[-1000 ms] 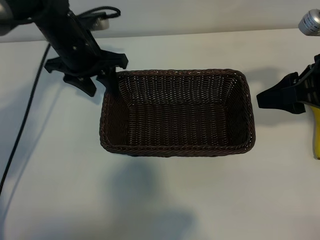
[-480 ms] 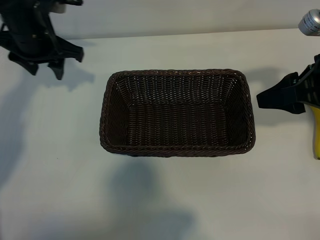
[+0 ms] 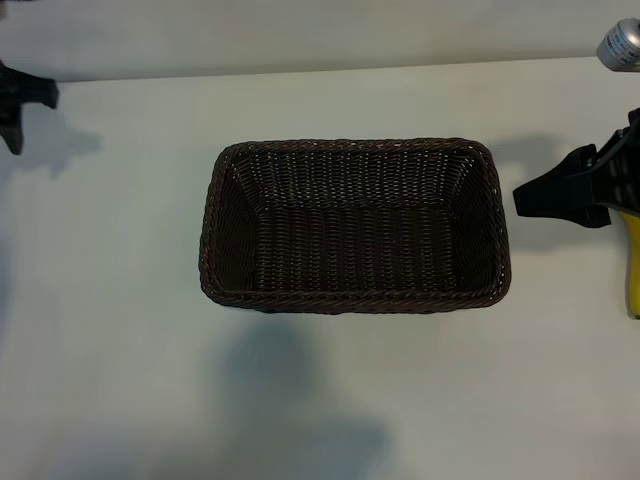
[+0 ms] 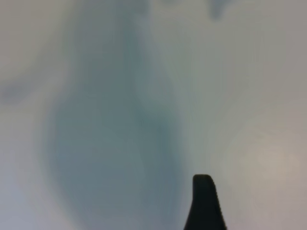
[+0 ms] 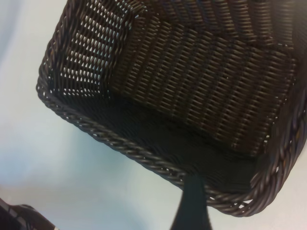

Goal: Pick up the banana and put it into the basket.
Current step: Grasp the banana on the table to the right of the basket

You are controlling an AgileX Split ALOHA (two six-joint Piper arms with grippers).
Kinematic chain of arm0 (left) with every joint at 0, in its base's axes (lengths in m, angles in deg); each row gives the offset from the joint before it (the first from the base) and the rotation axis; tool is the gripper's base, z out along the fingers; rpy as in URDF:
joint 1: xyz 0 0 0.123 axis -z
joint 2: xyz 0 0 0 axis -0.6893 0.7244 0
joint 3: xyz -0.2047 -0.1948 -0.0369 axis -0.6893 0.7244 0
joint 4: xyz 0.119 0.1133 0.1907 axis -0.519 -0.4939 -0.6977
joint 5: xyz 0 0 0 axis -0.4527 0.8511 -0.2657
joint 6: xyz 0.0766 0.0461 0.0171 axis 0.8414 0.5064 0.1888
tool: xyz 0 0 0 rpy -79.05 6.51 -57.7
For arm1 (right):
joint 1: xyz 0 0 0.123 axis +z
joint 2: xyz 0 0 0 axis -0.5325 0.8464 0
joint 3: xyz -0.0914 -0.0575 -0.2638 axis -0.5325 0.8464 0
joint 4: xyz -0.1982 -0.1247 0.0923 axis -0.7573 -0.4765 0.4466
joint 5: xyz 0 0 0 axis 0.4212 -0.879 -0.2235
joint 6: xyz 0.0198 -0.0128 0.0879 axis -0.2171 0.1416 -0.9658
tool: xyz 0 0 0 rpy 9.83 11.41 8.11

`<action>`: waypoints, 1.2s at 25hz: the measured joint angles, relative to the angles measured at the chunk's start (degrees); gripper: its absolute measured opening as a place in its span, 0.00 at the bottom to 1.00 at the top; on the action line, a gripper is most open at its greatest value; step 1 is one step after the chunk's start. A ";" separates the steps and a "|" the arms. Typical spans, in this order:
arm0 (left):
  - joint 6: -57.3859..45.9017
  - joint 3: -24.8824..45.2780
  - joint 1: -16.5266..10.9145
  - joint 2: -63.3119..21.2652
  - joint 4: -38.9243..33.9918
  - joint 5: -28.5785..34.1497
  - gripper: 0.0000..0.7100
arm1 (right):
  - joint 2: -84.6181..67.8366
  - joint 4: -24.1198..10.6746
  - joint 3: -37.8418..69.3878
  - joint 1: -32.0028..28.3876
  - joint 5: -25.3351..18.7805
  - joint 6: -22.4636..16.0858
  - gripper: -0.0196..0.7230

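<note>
Exterior view puts the right tool [image 3: 560, 195] at the 3 o'clock edge, a black wedge aimed toward the basket [image 3: 355, 225] and stopping short of its right rim, apart from it. Its jaws stand wide and hold nothing. In the right wrist view one dark fingertip [image 5: 191, 203] shows over the basket's braided rim [image 5: 129, 151], with the empty woven floor beyond. Just past that tool, at the same edge toward 4 o'clock, the banana [image 3: 632, 265] lies on the white bench [image 3: 120, 330], only a yellow strip of it in sight, partly under the arm. A silver cylinder [image 3: 622, 42] sits at 2 o'clock.

At the 10 o'clock edge the left tool [image 3: 18, 105] is little more than a black corner, well apart from the basket. The left wrist view shows one dark fingertip [image 4: 204, 201] above bare bench; the jaws are spread and empty. The basket sits at the centre, long side across, holding nothing.
</note>
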 joint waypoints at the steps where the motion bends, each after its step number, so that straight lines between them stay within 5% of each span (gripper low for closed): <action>1: 0.13 0.00 -0.08 -0.90 0.00 0.00 0.76 | 0.00 0.00 0.00 0.00 0.00 0.00 0.81; 8: 1.32 4.97 -0.08 -12.12 0.19 0.06 0.76 | 0.00 0.00 0.00 0.00 0.00 0.00 0.81; 21: 1.32 38.76 -0.08 -45.43 5.73 -0.90 0.76 | 0.00 0.00 0.00 0.00 0.00 0.00 0.81; 30: 1.32 53.91 -0.08 -69.18 5.97 -5.12 0.76 | 0.00 0.00 0.00 0.00 0.00 0.00 0.81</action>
